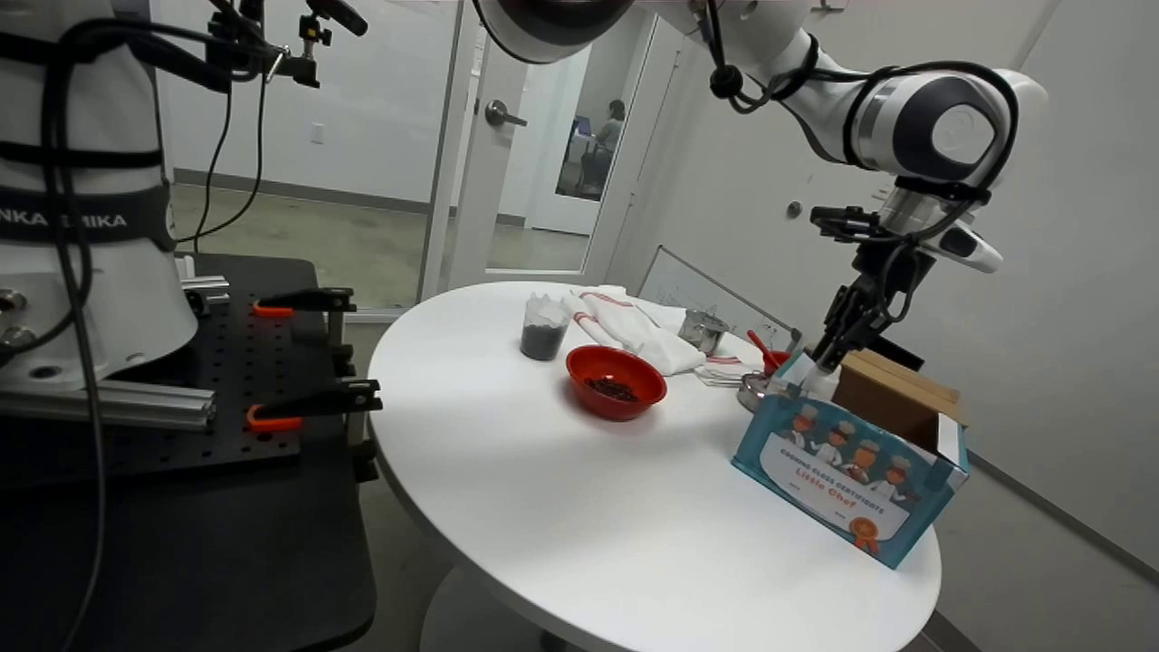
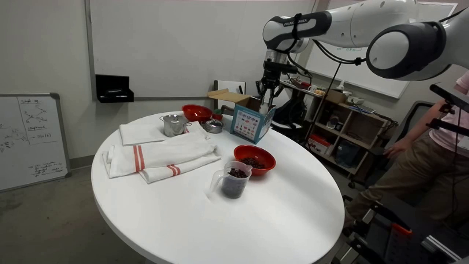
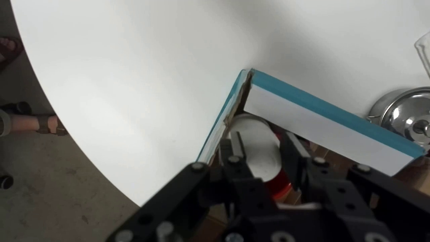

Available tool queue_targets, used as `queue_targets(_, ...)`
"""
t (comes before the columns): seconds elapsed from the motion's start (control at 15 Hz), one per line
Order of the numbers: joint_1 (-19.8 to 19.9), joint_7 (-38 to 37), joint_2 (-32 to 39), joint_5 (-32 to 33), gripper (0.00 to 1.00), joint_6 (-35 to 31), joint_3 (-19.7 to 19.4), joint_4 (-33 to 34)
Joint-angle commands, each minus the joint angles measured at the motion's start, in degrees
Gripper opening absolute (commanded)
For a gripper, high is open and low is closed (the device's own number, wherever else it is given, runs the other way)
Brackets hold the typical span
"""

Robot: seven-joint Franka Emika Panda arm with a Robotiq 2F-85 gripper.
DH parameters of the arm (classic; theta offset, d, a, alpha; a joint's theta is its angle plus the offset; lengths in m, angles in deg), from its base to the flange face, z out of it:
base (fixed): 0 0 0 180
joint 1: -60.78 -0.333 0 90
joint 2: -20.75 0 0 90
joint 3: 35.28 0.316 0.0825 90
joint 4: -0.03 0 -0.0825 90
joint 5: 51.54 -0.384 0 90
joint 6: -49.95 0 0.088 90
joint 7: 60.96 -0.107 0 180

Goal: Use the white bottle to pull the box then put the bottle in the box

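Note:
The blue box point(image 1: 833, 480) stands at the table's edge with its top open and a brown flap point(image 2: 229, 96) raised. My gripper point(image 3: 261, 144) reaches down into one corner of the box. Between its fingers is the white bottle point(image 3: 258, 151), close against both pads, so the jaws look shut on it. In the wrist view the bottle lies inside the rim, beside the corner of the box walls; its lower end is hidden. Both exterior views show the white bottle point(image 1: 820, 384) just at the box's top edge, under the gripper point(image 2: 266, 102). Something red point(image 3: 280, 185) shows inside the box below the bottle.
A red bowl of dark beans point(image 1: 616, 385) and a clear measuring cup point(image 2: 234, 181) stand on the round white table point(image 2: 285, 220). White towels point(image 2: 161, 156), a steel pot point(image 2: 175, 125), a lidded steel pan point(image 2: 213, 125) and another red bowl point(image 2: 196, 112) are near the box.

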Motion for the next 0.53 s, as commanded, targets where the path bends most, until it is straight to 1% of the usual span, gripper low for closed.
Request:
queue_targets(0.0, 1.7, 0.6, -2.2, -1.7, 0.09, 2.8, 1.1, -2.1)
queue_targets(0.47, 4.0, -0.8, -3.5, -4.1, 0.09, 5.4, 1.6, -4.6)
